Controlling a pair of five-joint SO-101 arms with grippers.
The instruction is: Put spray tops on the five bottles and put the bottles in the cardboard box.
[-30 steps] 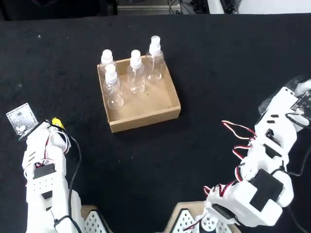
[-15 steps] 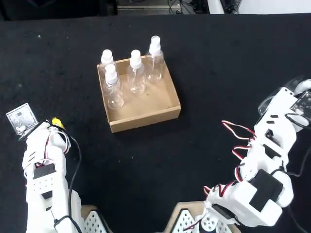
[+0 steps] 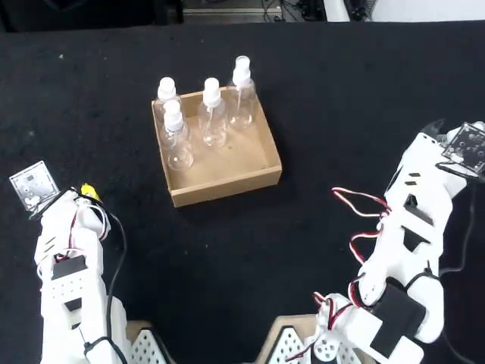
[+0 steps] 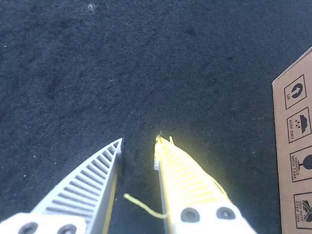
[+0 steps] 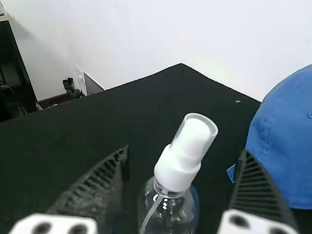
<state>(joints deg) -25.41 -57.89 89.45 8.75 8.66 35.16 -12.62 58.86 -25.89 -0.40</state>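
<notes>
The left tool [image 4: 139, 144] is pointing down at the black bench [image 4: 73, 58], its 2 fingers standing narrowly apart and gripping nothing. Across on the right side, the right tool [image 5: 184, 152] is spreading wide around a clear bottle [image 5: 168, 212], which is sitting between the jaws and wearing a white spray top [image 5: 187, 144]. Whether either jaw is touching it I cannot tell. A blue cap [image 5: 285, 141] is lying just beside them. Farther off, the cardboard box [image 3: 227, 184] is sitting mid-bench and holding 4 upright bottles [image 3: 212, 114], each carrying its spray top.
</notes>
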